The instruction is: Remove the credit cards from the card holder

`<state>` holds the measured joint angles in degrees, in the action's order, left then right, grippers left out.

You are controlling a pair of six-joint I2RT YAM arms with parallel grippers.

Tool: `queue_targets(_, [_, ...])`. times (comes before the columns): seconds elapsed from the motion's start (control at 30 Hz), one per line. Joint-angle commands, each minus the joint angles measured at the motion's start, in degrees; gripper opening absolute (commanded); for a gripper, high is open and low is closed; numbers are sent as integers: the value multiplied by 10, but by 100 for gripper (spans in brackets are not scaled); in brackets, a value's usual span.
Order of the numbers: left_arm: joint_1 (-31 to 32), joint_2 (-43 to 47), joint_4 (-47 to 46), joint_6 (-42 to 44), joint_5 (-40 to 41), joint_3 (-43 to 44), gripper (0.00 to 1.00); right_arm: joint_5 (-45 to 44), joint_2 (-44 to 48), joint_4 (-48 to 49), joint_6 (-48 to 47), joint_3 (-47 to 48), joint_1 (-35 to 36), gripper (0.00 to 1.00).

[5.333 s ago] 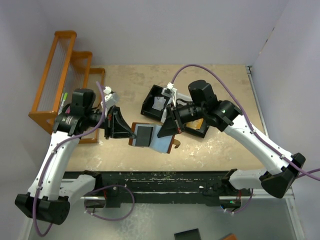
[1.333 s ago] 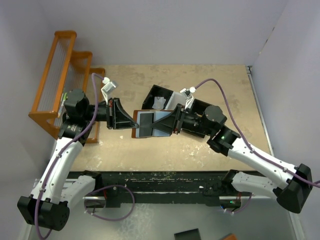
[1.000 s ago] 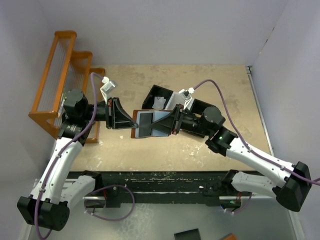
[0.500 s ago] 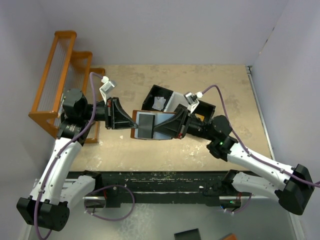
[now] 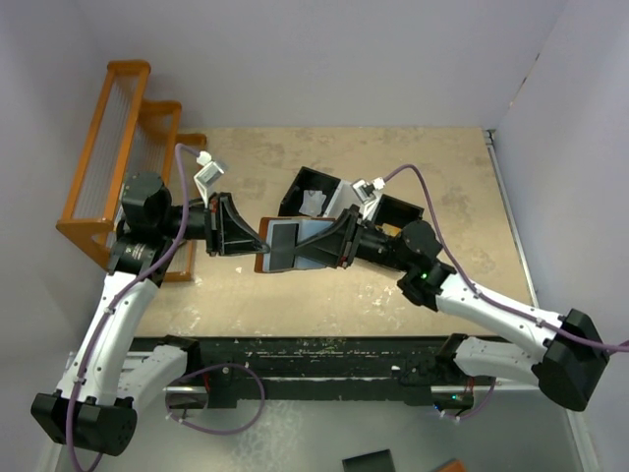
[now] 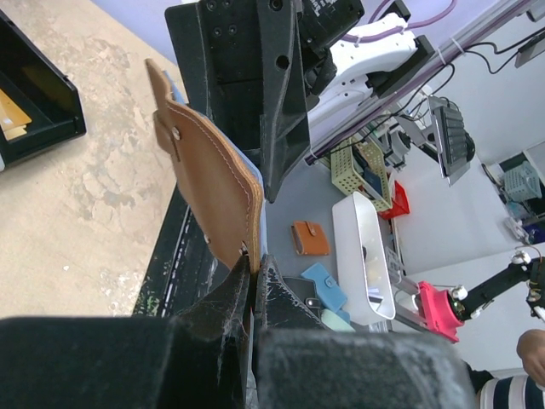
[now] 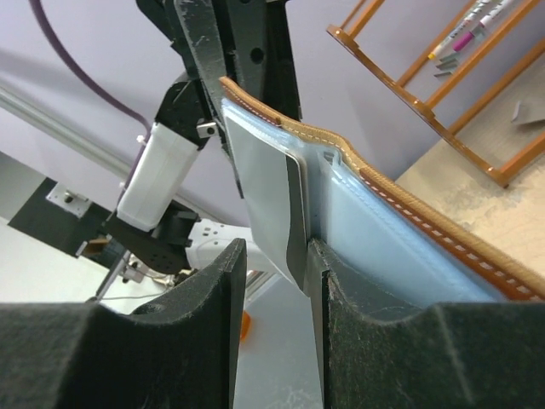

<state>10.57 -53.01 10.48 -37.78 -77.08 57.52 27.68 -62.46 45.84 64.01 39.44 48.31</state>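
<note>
Left claw: the left gripper (image 6: 254, 264) is clenched on one edge of the card holder (image 6: 209, 179). Our left wrist view shows the two fingers nipping the brown leather with no gap. From above, the left gripper (image 5: 263, 246) only reads as a black wedge meeting the holder's left end.

Right claw: the right gripper (image 7: 277, 256) stands with its jaws apart, one finger on each side of the dark card (image 7: 264, 196). A sliver of background shows between one finger and the card, so we read it as not clamped. The top view hides this gap under the right gripper (image 5: 329, 251).

Card holder: it is held up off the table (image 5: 442, 167), spread open between the two arms. From above we see the card holder (image 5: 313, 232) showing its pale blue-grey lining. The left wrist view shows only its brown outer face, with stitching and a snap stud.

Dark card: it sits in the lining's pocket with its free end sticking out towards the right fingers. From above, the dark card (image 5: 285, 246) is a grey rectangle on the holder's left half.

Tray: the black-and-white tray (image 5: 295, 187) lies just beyond the holder, with a white paper scrap (image 5: 314, 202) in one compartment. The left wrist view shows a gold-orange card (image 6: 13, 111) lying in a black compartment.

Rack: the orange rack (image 5: 108, 147) stands at the far left edge of the table. The right wrist view shows pens (image 7: 477, 25) on it.
</note>
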Motion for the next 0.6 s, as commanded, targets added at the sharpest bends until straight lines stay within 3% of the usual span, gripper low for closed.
queue_targets(0.0, [3, -1, -8, 26, 35, 19, 0, 9, -1, 10, -35, 61, 23, 38])
queue_targets(0.1, [3, 1, -12, 21, 31, 20, 0, 14, -7, 25, -32, 61, 23, 36])
queue_targets(0.23, [3, 4, -27, 8, 27, 15, 0, 32, -23, 117, 8, 42, 23, 32])
queue_targets(0.43, [3, 5, -39, -2, 20, 16, 0, 5, 8, 62, -11, 21, 24, 32])
queue_targets(0.57, [3, 6, -39, -3, 21, 14, 0, 7, 24, 123, 17, -4, 24, 22])
